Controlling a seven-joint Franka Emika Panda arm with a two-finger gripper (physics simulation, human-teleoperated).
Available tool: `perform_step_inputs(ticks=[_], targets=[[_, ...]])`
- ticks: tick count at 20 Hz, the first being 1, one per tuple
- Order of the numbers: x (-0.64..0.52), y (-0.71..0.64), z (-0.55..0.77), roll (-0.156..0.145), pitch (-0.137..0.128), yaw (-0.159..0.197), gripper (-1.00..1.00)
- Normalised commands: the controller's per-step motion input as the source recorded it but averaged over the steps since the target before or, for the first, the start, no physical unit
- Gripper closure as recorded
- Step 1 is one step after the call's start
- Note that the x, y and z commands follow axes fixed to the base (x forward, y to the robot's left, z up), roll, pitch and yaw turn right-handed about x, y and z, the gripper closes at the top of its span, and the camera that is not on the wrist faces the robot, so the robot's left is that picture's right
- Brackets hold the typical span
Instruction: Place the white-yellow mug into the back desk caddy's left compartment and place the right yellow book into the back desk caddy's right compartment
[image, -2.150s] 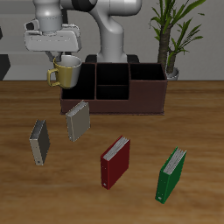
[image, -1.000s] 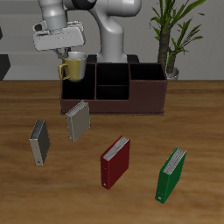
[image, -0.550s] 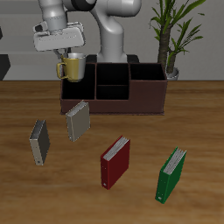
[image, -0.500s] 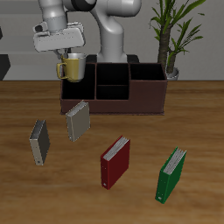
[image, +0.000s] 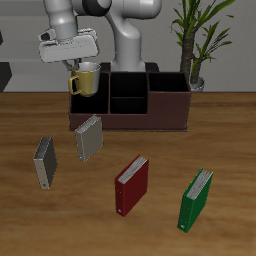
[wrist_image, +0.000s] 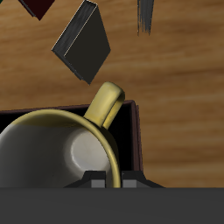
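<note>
While aloft, white-yellow mug (image: 84, 79) above back desk caddy (image: 130, 106)

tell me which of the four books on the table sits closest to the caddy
The tan-grey book, lying just in front of the back desk caddy. The dark grey book, red book and green book all lie nearer the table's front edge.

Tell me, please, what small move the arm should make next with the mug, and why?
Probably a slow, straight descent. The gripper holds the white-yellow mug upright by its rim, above the end section of the back desk caddy. The wrist view shows the caddy wall beside the mug's handle, so alignment looks close.
</note>
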Motion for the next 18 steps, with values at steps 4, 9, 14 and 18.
perform_step_inputs(ticks=[4,9,14,18], targets=[[0.18,0.08,-0.06,-0.015,0.055,0.004,1.00],[0.06,0.00,-0.09,-0.002,0.031,0.005,1.00],[0.12,-0.03,-0.27,0.005,0.093,-0.010,1.00],[-0.01,0.00,-0.18,0.004,0.079,-0.015,1.00]])
